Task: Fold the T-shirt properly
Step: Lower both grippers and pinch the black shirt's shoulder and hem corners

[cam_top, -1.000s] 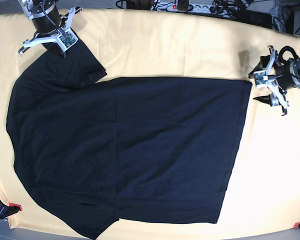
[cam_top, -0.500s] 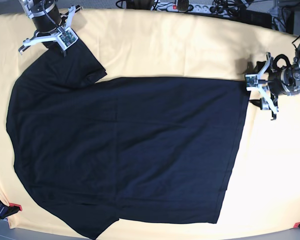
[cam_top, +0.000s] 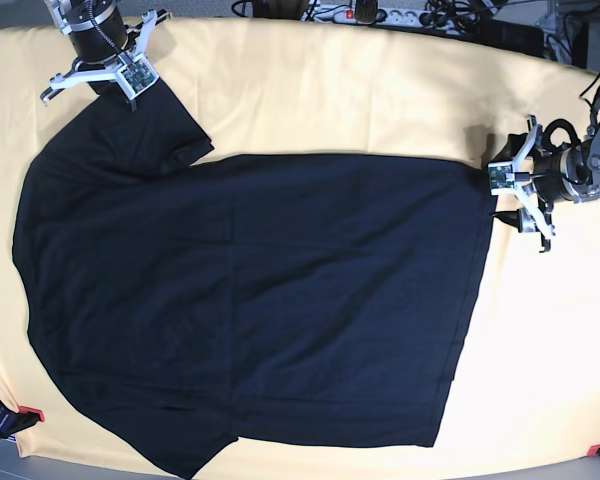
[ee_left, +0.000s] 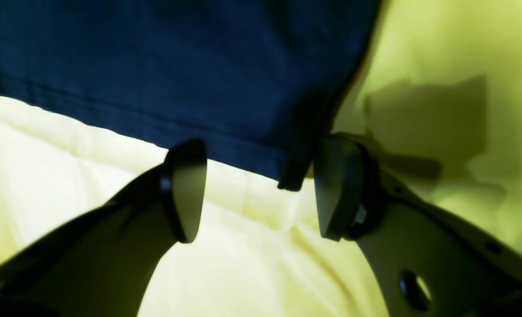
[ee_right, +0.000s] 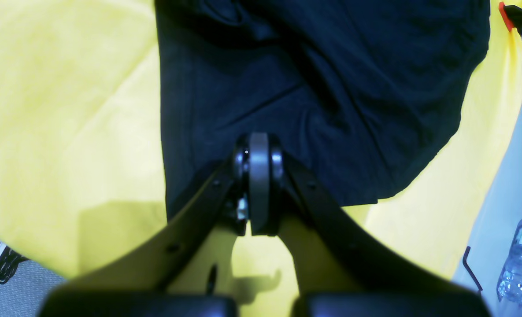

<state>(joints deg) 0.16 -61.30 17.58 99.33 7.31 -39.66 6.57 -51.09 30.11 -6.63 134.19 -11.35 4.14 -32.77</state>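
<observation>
Black T-shirt (cam_top: 250,300) spread flat across yellow-cream table cloth (cam_top: 330,90), hem toward base view's right. Left gripper (ee_left: 256,189) above hem's far corner, jaws apart, corner of fabric below pads (ee_left: 188,189), not pinched. Right gripper (ee_right: 258,185) at sleeve end, pads pressed together over dark cloth; whether any fabric is caught, cannot tell.

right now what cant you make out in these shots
- Right gripper pads: right wrist view shows them shut at the T-shirt sleeve edge; fabric between them is hidden.
- Left gripper: open above the hem corner; the yellow cloth is blurred.
- Base view: the shirt's underside is hidden.
</observation>
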